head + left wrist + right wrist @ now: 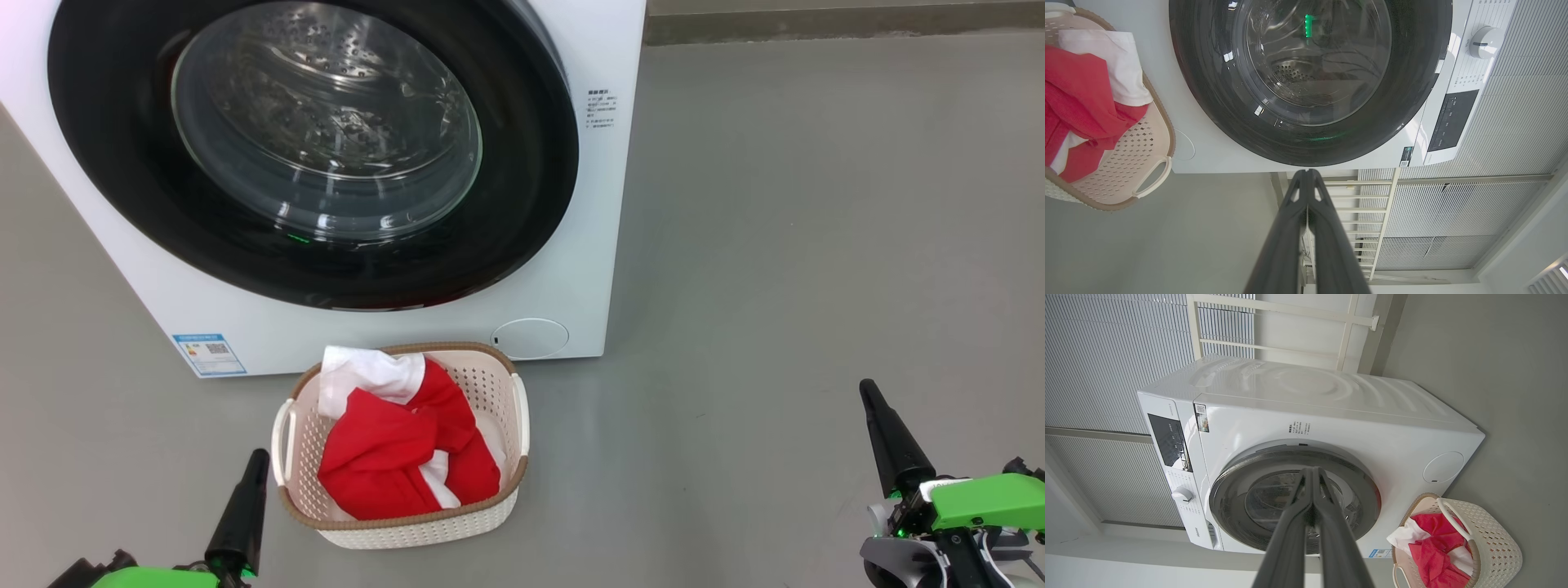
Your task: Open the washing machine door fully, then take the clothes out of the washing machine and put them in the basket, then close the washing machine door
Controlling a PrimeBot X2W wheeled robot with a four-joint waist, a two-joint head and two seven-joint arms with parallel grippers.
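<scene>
Through the head camera I lost the top and upper left corner of the washing machine (392, 335) past the frame, and the upper arc of the washing machine door (531, 163) with it. The print (602, 109) beside the door and the blue label (209, 354) were too small for me to read. The clothes (392, 449) covered most of the inside of the basket (424, 531), hiding its base. The left gripper (260, 456) ran off the bottom edge, its two fingers overlapping into one dark shape.

On the left wrist feed the left edge cut the basket, and the control panel (1451, 120) lettering was illegible. On the right wrist feed my own fingers (1333, 526) blocked the middle of the door glass, and the bottom edge clipped the basket.
</scene>
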